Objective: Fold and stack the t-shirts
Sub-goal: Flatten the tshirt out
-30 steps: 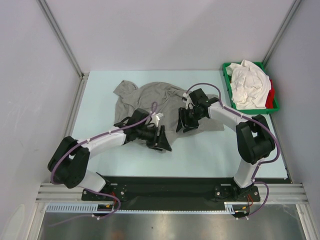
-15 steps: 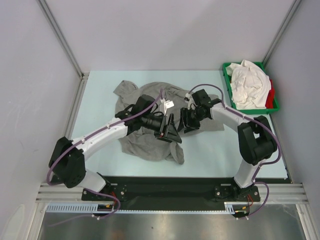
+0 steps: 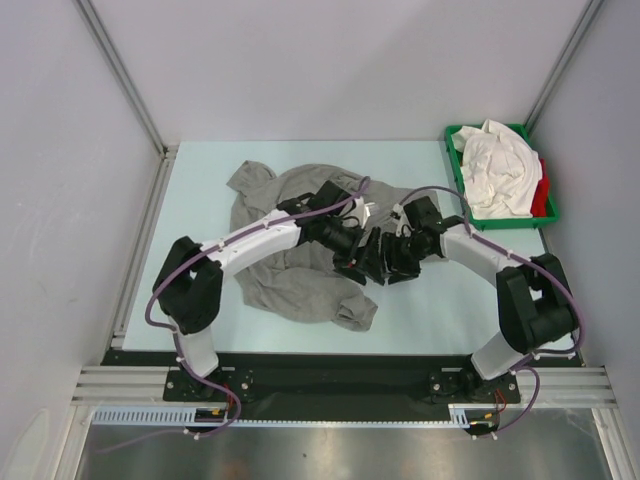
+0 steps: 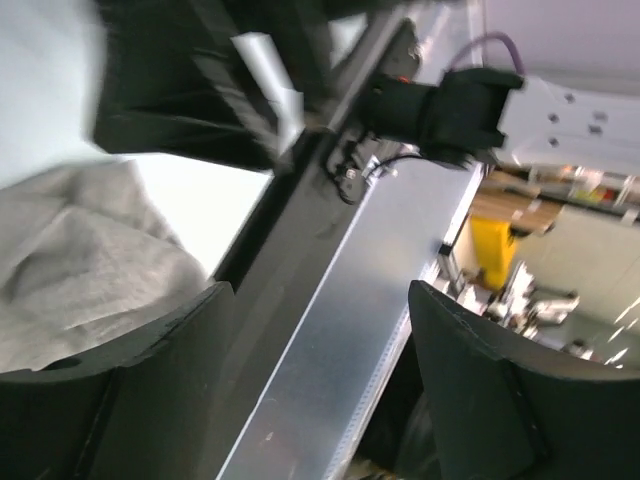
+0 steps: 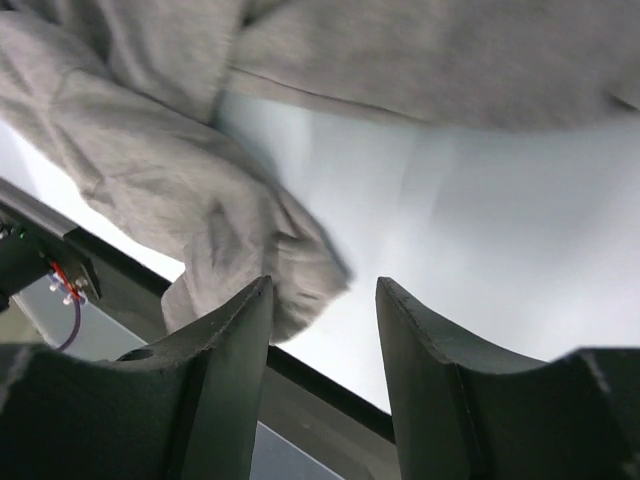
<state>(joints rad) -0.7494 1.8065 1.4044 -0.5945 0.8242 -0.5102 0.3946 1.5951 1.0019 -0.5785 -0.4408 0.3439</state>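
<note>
A heather grey t-shirt [image 3: 290, 280] lies crumpled on the table, one corner [image 3: 358, 312] reaching toward the front edge. My left gripper [image 3: 357, 268] hovers at the shirt's right edge, open, with nothing between its fingers. In the left wrist view the left gripper [image 4: 320, 292] is seen above the table's front rail, with grey cloth [image 4: 80, 270] to the left. My right gripper [image 3: 392, 264] is right beside it, open and empty. The right wrist view shows the right gripper [image 5: 325, 284] over bare table, next to the shirt's corner [image 5: 220, 220]. White t-shirts [image 3: 495, 165] and a red one [image 3: 543, 190] lie piled in the tray.
The green tray [image 3: 456, 135] stands at the back right corner. The two wrists are very close together at mid-table. The black base rail [image 3: 320, 375] runs along the near edge, and grey walls enclose the table on three sides.
My left arm swung right across the grey shirt and its jaws widened. The shirt's near edge was dragged toward the front and now lies there. The right gripper shifted slightly nearer.
</note>
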